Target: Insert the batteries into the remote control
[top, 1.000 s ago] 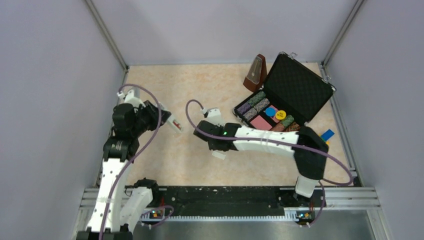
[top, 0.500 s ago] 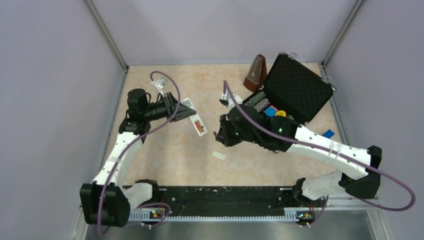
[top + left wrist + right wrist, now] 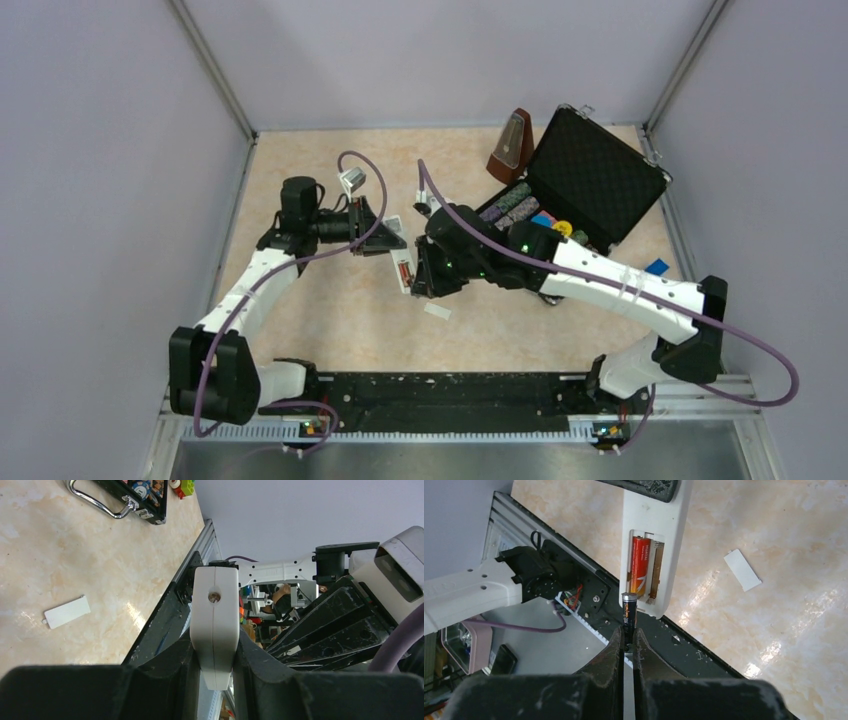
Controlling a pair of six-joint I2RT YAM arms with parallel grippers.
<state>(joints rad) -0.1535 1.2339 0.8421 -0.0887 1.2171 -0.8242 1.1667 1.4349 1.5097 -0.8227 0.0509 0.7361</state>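
Bright, even light, soft glare (wrist views)

Between the black fingers [image 3: 610,655] sits a black battery [image 3: 628,614]; just beyond their tips the white remote control [image 3: 658,535] shows a red-orange battery [image 3: 639,566]. Right of the fingers, a plain white cover [image 3: 742,570] lies on the beige marbled desk [image 3: 784,525].

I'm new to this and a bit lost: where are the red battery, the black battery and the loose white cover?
red battery [image 3: 640,565]: right wrist view, middle of its body.
black battery [image 3: 628,611]: right wrist view, its exposed upper part.
loose white cover [image 3: 742,570]: right wrist view, its centre.
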